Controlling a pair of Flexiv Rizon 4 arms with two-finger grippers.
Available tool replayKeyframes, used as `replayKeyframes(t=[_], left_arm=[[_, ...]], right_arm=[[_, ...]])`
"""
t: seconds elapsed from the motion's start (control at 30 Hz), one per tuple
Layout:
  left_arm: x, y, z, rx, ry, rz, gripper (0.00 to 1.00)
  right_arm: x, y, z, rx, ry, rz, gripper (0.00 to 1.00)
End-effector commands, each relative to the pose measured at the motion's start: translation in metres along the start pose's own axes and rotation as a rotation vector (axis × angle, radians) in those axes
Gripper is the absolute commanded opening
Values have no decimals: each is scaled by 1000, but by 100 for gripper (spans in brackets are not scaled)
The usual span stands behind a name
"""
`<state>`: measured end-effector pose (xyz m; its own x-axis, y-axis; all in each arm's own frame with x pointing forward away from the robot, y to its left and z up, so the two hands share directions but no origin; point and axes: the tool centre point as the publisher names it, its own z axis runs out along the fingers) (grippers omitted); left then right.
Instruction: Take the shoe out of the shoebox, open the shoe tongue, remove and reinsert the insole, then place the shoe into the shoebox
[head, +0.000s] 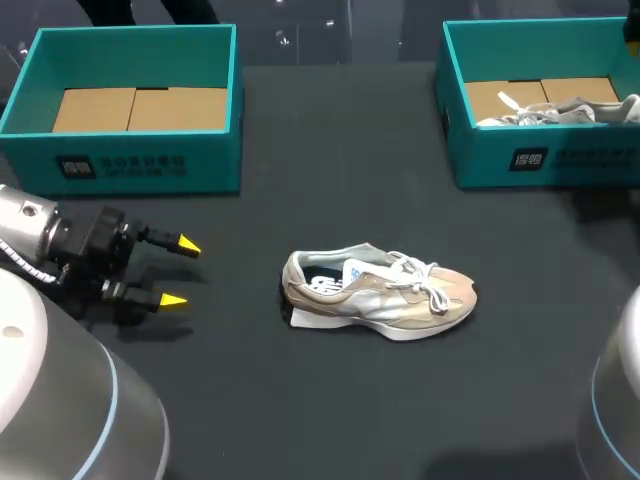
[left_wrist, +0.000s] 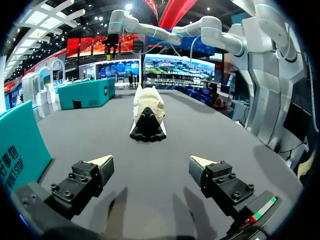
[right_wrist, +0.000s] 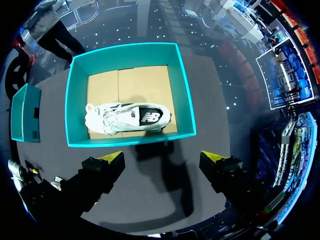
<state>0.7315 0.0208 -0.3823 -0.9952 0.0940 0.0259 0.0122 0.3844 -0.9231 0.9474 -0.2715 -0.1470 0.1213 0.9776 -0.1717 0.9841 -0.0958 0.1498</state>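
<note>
Beige shoe sits on its sole in the middle of the frame in the head view, well apart from both grippers. The left gripper hovers at the left of the frame with its yellow-tipped fingers spread wide, holding and touching nothing. In its own wrist view the left gripper is equally released, with the shoe straight ahead and heel-on to it. The right gripper is also spread wide and bare, hanging above the right shoebox. The beige shoe's long axis runs left to right across the frame, heel toward the left gripper and toe to the right. A white shoe lies inside the right shoebox along the wall nearest the gripper. The tabletop is dark, with the left shoebox at the upper left showing its cardboard liner.
</note>
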Motion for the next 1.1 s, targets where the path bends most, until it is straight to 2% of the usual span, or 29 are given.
replayKeyframes(t=[0.03, 0.37, 1.1], left_arm=[[3, 3, 3, -1, -39, 0, 100], [2, 5, 17, -3, -73, -3, 100], [-5, -9, 72, 7, -102, -8, 100]], right_arm=[[0, -1, 0, -1, -1, 1, 100], [0, -1, 0, -1, -1, 1, 100], [0, -1, 0, -1, -1, 1, 100]])
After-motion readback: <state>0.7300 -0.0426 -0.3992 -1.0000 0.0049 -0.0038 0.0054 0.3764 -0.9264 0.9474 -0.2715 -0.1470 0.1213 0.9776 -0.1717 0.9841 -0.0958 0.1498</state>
